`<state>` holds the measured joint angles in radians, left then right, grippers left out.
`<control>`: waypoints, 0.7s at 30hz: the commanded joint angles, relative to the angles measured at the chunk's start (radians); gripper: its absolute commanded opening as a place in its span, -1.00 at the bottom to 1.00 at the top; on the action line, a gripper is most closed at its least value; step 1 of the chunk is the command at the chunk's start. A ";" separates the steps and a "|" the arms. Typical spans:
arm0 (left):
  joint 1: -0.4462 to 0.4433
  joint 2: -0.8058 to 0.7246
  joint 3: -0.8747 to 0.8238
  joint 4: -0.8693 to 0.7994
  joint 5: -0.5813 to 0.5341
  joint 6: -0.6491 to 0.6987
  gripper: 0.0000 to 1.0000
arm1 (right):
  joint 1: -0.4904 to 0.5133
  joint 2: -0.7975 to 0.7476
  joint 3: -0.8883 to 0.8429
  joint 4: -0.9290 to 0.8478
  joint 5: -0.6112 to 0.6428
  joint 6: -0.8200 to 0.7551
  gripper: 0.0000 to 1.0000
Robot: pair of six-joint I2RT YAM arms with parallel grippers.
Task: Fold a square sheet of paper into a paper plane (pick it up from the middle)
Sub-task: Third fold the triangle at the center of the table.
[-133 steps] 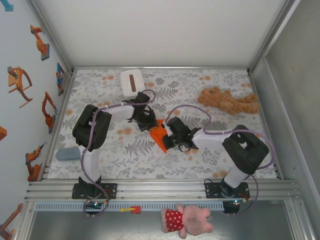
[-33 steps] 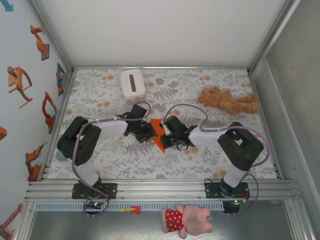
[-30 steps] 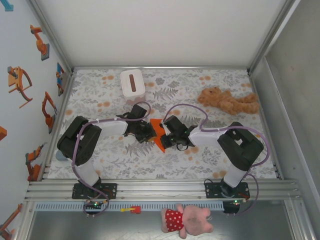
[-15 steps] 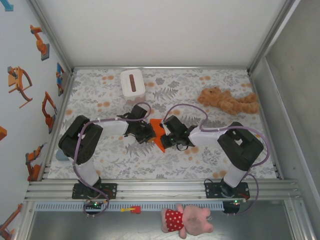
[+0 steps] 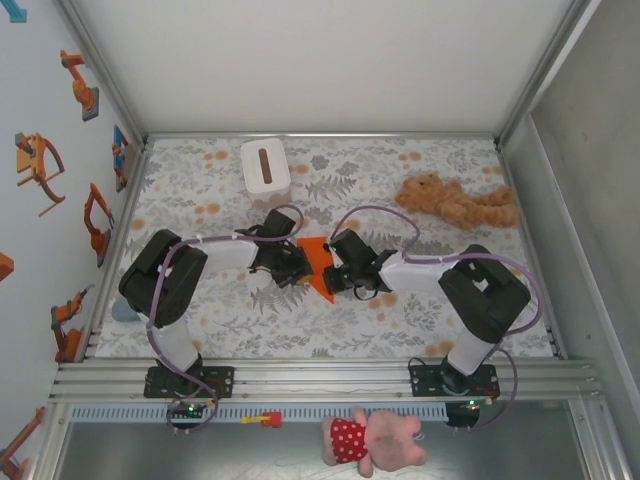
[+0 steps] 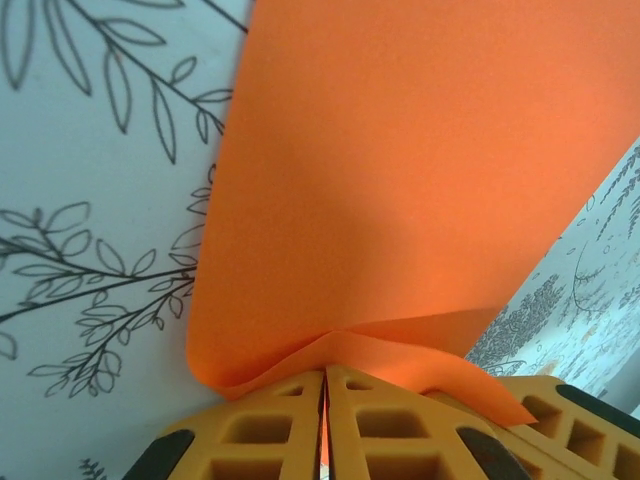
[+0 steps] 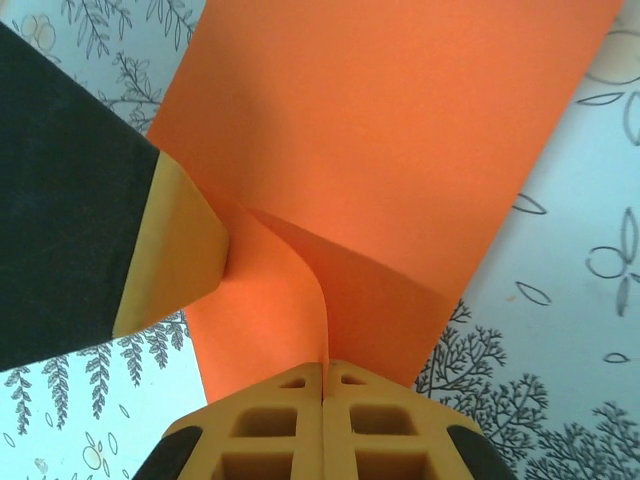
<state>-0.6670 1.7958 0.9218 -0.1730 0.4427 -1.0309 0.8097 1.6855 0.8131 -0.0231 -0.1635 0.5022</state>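
Your left arm (image 5: 215, 250) and right arm (image 5: 420, 272) were white tubes with big black blocks on them. A thin purple cable (image 5: 285, 212) looped along each arm. Each arm stood on a flat black base (image 5: 188, 380), and you had a tiny green light near each one. Your left gripper (image 6: 323, 385) and right gripper (image 7: 323, 375) had yellow fingers (image 6: 260, 430) full of little square holes, with black pads at the outer corners.
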 commanded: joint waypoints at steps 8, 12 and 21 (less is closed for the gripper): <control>0.001 0.041 0.008 -0.084 -0.039 0.014 -0.82 | -0.038 -0.143 0.002 -0.084 0.093 0.086 -0.64; 0.000 0.045 0.012 -0.086 -0.038 0.013 -0.82 | -0.040 -0.159 0.000 -0.083 0.021 0.054 -0.69; 0.000 0.052 0.026 -0.088 -0.032 0.015 -0.82 | -0.037 -0.097 -0.020 0.054 -0.267 0.035 -0.95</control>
<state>-0.6674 1.8072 0.9424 -0.1978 0.4458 -1.0309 0.7719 1.5646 0.8085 -0.0196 -0.3260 0.5484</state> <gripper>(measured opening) 0.090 0.050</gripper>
